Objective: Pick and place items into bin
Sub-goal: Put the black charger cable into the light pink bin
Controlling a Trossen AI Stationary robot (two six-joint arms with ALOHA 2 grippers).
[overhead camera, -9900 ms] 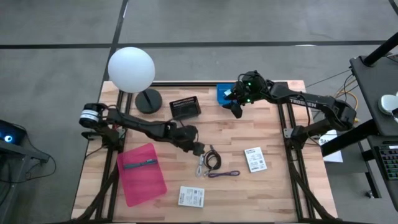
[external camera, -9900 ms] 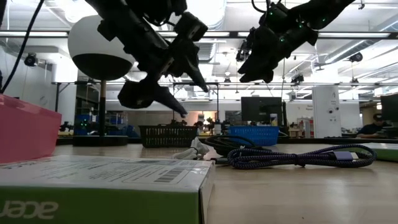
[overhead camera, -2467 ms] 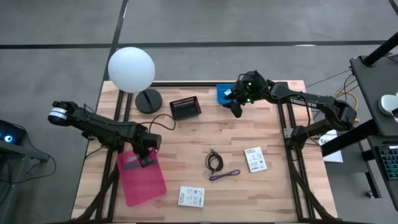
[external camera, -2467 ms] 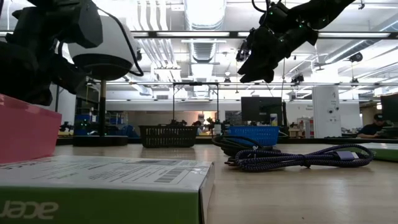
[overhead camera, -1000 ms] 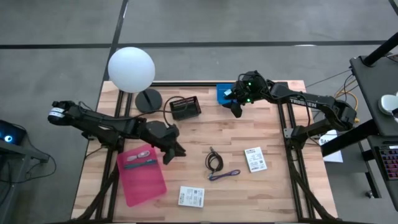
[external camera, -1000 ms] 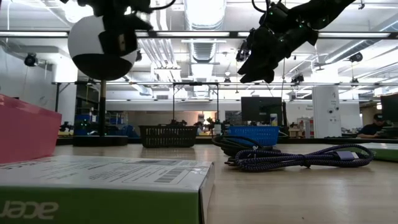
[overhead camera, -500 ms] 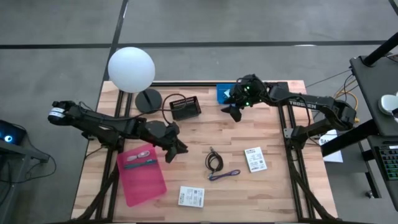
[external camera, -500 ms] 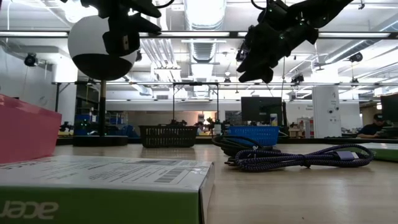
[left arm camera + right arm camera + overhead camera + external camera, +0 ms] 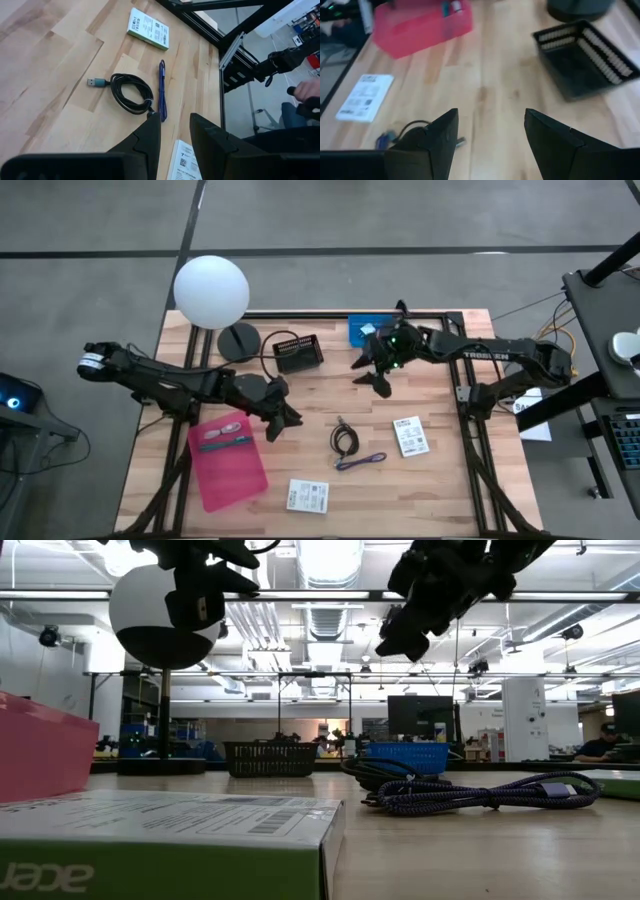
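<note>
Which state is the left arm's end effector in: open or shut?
Open. The left end effector shows a bare gap between its fingers, above the black cable.

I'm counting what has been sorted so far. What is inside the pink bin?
The pink bin holds a teal bundled cable and a pale cable near its far end. Nothing else shows inside.

Both arms are built of dark, matte black links. The left arm ends at its base in a pale, silver-ringed cylindrical joint. White lettering is printed along a link of the right arm, and green indicator lights glow just behind the right gripper. The left gripper is formed by two dark, smooth, tapering fingers. The right gripper's fingers are broader, dark and angular.
</note>
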